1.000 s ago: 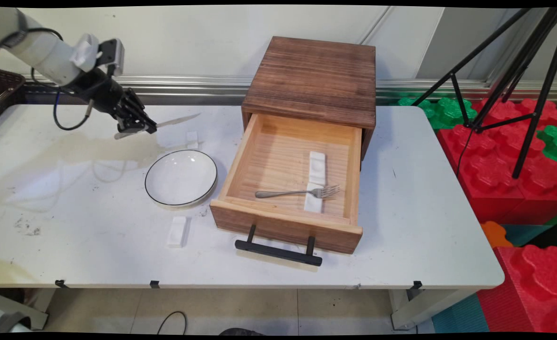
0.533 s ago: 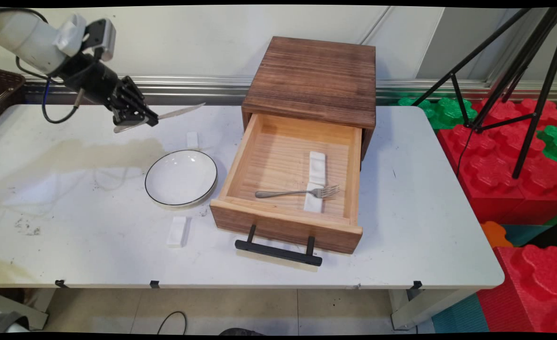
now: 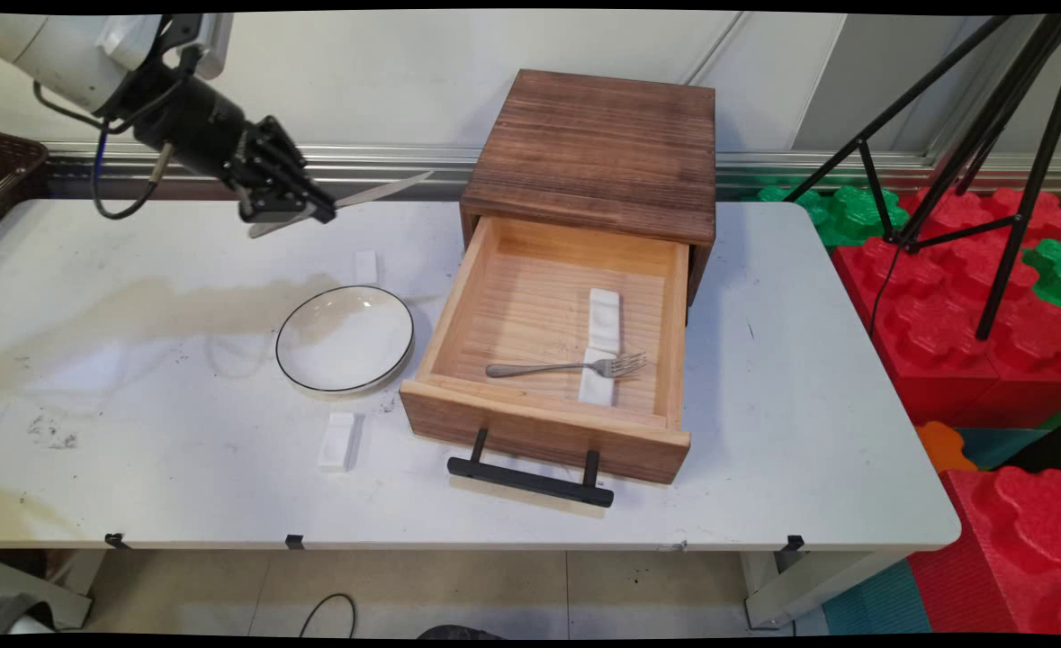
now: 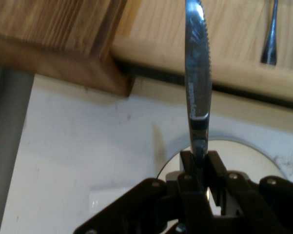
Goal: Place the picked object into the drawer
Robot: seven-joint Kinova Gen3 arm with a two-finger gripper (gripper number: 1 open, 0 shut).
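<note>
**Knife held in the air, left of open drawer**

The gripper (image 3: 301,209) was up above the table's far-left part, fingers (image 4: 214,168) pinched tight on a table knife (image 3: 377,192) at the handle end, w/ a short stub of handle sticking out behind. Blade pointed right toward the wooden drawer box (image 3: 597,148), roughly level, tip near the box's left edge but apart from it. Hand view: knife (image 4: 197,83) was plain steel, serrated along one edge, some lettering stamped on the blade, too small to read.

Drawer (image 3: 548,360) was pulled out toward the near side: pale wood inside, darker stained front, black bar handle (image 3: 530,477). In it lay a steel fork (image 3: 566,367), tines right, resting across a small white block (image 3: 596,385); a 2nd white block (image 3: 605,319) sat just behind.

Left of the drawer sat a round white plate (image 3: 345,339) w/ thin dark rim. One white block (image 3: 365,266) lay just beyond it, another (image 3: 338,441) nearer the front edge.

Table (image 3: 809,432) was white, scuffed, w/ the arm's brownish shadow across the left part. Right of it: red & green foam blocks (image 3: 962,306) and a black tripod (image 3: 998,135). Pale wall behind.
</note>
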